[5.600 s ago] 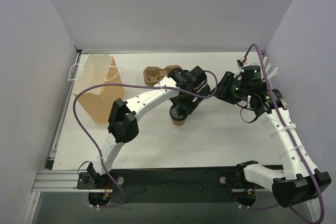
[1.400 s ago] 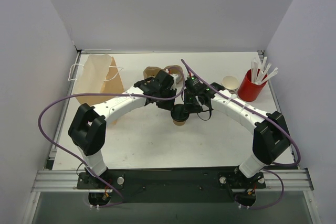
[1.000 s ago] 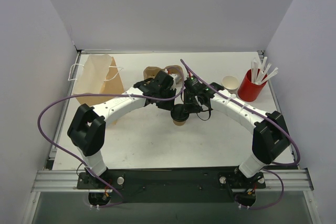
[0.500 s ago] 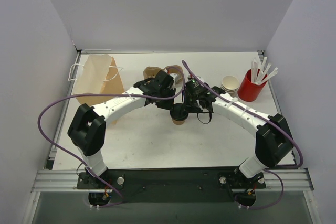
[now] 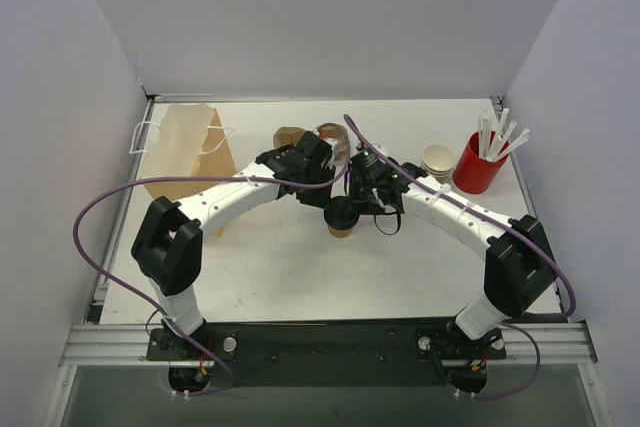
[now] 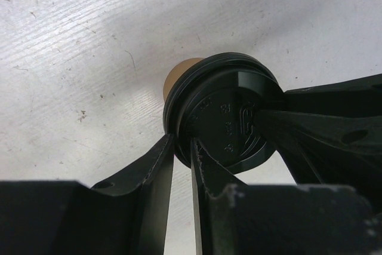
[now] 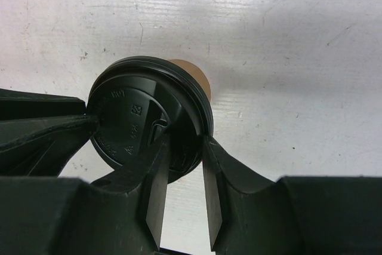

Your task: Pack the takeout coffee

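Observation:
The takeout coffee (image 5: pixel 341 219), a small kraft cup with a black lid, stands upright on the white table near the middle. My left gripper (image 5: pixel 326 203) comes at it from the left and my right gripper (image 5: pixel 357 205) from the right. In the left wrist view the lid (image 6: pixel 224 117) fills the centre, and the left gripper (image 6: pixel 182 154) is shut on its near rim, one finger inside and one outside. In the right wrist view the right gripper (image 7: pixel 185 159) is shut on the opposite rim of the lid (image 7: pixel 143 111). The kraft cup wall (image 7: pixel 192 70) peeks out beyond the lid.
A brown paper bag (image 5: pixel 186 162) with white handles stands at the back left. A brown moulded cup carrier (image 5: pixel 296 137) lies behind the arms. At the back right are a stack of tan cups (image 5: pixel 437 159) and a red cup of white sticks (image 5: pixel 474 169).
The cup has stayed in place with both grippers now at its lid. The right wrist and its cable have come down to the cup.

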Robot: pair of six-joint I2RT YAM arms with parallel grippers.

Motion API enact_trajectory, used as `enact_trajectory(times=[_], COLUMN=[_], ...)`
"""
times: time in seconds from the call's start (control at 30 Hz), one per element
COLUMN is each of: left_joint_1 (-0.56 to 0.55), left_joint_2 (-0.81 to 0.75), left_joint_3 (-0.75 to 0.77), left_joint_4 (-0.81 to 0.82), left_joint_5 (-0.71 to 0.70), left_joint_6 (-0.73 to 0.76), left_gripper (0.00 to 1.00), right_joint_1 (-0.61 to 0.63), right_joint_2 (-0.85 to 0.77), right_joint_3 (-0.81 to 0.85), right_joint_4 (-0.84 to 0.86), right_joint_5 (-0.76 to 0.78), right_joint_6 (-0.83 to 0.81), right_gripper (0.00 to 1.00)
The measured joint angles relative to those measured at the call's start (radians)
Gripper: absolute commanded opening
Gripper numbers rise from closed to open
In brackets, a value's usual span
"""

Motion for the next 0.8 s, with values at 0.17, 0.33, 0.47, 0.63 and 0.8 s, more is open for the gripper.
enact_trajectory(times=[0.17,0.33,0.47,0.63,0.8], left_joint_1=[0.002,0.002,0.017,0.079,0.14], left_joint_2=[0.006,0.006,0.006,0.002,-0.041], left_joint_3=[0.048,0.101,0.116,0.116,0.115], left_joint_4=[-0.047,-0.064,-0.078,-0.104,-0.11], left_joint_5=[-0.008,-0.009,-0.021,-0.065,-0.112], left_joint_6=[0.006,0.018,0.025,0.021,-0.005], left_gripper=[0.32,0.36,0.38,0.45,0.55], right_joint_1=[0.001,0.006,0.006,0.006,0.017], right_joint_2=[0.041,0.066,0.065,0.065,0.064], right_joint_3=[0.064,0.129,0.144,0.155,0.175], right_joint_4=[-0.054,-0.075,-0.084,-0.108,-0.113], right_joint_5=[0.002,0.011,0.021,0.026,0.027], right_joint_6=[-0.008,-0.023,-0.028,-0.037,-0.055], right_gripper=[0.32,0.37,0.42,0.64,0.73])
